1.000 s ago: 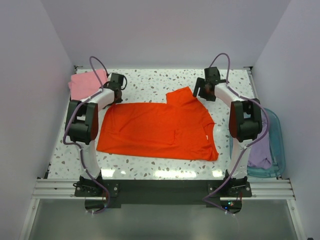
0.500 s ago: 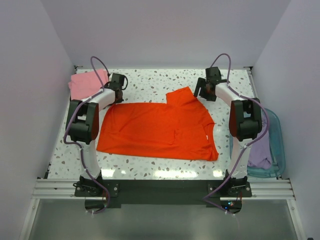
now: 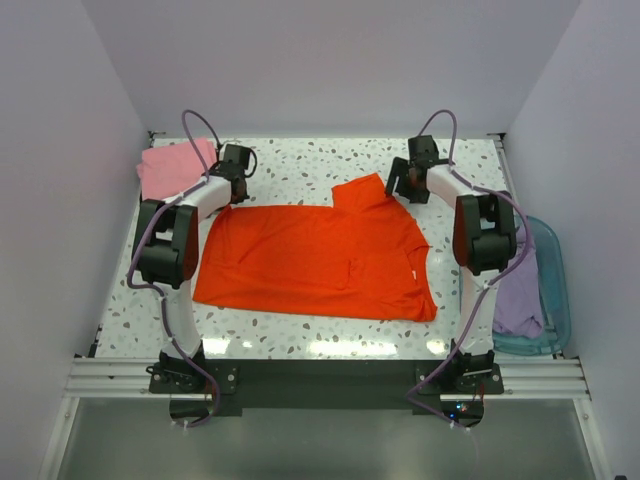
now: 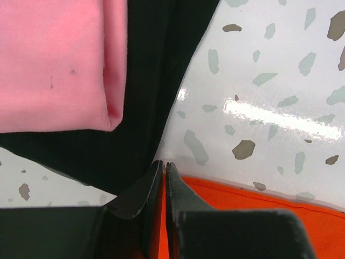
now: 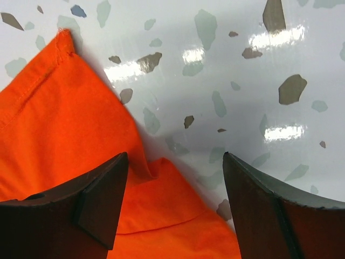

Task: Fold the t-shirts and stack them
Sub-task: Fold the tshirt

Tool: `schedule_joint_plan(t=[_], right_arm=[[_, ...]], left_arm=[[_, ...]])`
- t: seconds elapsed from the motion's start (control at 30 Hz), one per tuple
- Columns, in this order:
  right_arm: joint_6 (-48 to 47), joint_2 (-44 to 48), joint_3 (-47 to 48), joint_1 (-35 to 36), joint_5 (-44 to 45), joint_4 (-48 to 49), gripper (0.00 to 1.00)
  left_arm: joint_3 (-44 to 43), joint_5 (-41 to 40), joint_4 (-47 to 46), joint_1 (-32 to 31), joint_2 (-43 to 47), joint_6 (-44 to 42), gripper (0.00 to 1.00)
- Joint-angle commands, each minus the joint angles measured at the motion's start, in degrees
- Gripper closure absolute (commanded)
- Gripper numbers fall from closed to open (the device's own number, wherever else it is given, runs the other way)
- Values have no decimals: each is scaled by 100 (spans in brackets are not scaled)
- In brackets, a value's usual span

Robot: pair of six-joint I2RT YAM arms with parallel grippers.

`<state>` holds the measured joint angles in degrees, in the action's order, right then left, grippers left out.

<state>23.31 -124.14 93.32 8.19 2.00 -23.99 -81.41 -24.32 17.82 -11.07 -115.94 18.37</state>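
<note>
1. The orange-red t-shirt (image 3: 320, 260) lies spread in the middle of the surface (image 3: 300, 165). One sleeve points toward the upper centre of the top view.
2. Your left end effector (image 4: 163, 175) is clenched on the shirt's upper left edge, and a thin strip of orange shows between the jaws. The hold looks shallow to me, so lift slowly.
3. Your right end effector (image 5: 175, 183) is released, with the jaws wide apart, low over the cloth beside that sleeve. I think you should close it on the edge first, so that both corners rise together.
4. At upper left the pink t-shirt (image 4: 51, 59) lies on the black t-shirt (image 4: 145, 81), just beside your left end effector. Do not drag them.
5. The open room is toward the bottom of the top view, so fold in that direction. At the right edge the basket (image 3: 556, 270) holds the lavender t-shirt (image 3: 520, 300), apart from the orange cloth.
</note>
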Motion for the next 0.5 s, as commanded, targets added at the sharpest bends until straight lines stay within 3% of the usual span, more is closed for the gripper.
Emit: schedule_joint_plan(t=[0.0,0.13,0.47], right_arm=[[-19,-75,380,-28,46,114,26],[7,-155,415,-28,-77,166,27],[147,-137,301,-1,-304,316,46]], left_arm=[[-192,-117,-200,-36,54,-97,90],[-200,-205,-183,-35,54,-62,96],[-42,-223,-341,-27,177,9,100]])
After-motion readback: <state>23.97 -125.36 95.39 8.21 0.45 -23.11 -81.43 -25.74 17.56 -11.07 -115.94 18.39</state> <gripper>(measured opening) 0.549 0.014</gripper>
